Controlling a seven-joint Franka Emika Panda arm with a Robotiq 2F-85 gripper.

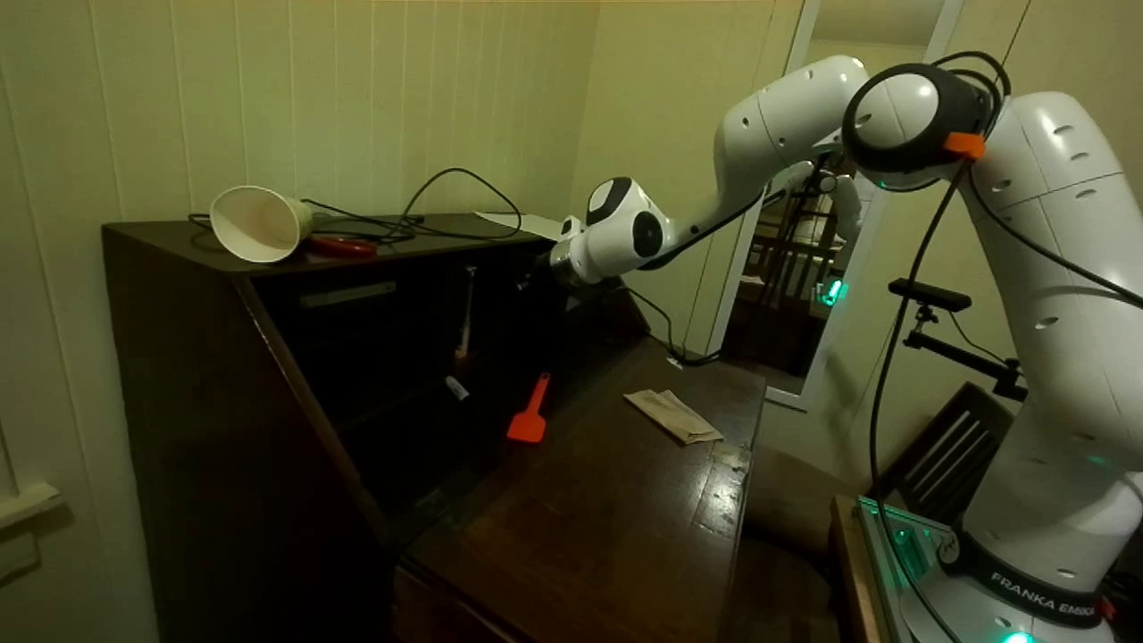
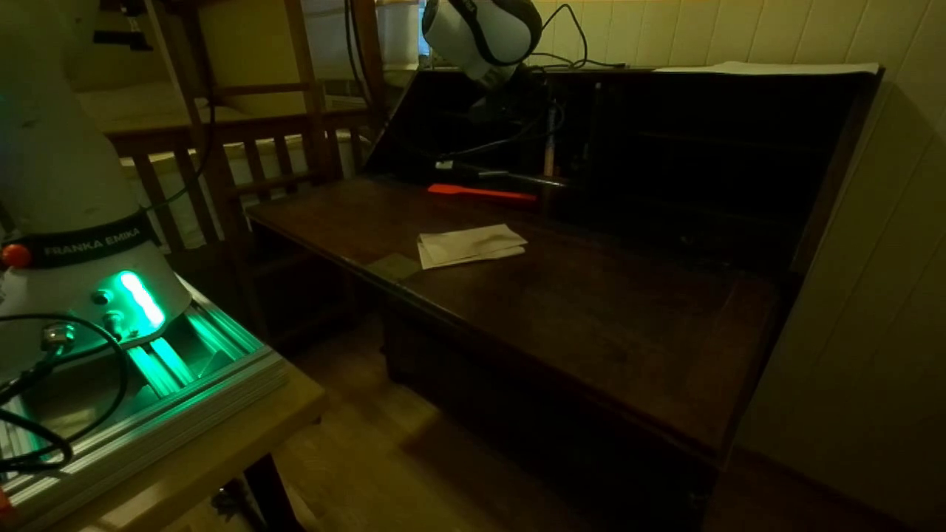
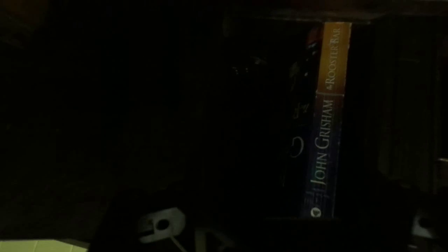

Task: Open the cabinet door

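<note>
Along pale wall panelling (image 1: 420,107), the dark cabinet (image 1: 196,420) was set, front (image 1: 607,527) laid flat. At its shadowed recess (image 1: 357,366) the gripper (image 3: 292,224) was held, fingers (image 3: 177,219) wide apart, presumably to reach an inner door; no handle could be made out. Beside a John Grisham book (image 3: 328,122), faint lettering (image 3: 298,146) was half lost.

The white arm (image 1: 1058,295) carries dark cables (image 1: 872,438) and a black FRANKA EMIKA band (image 1: 1027,583).
</note>
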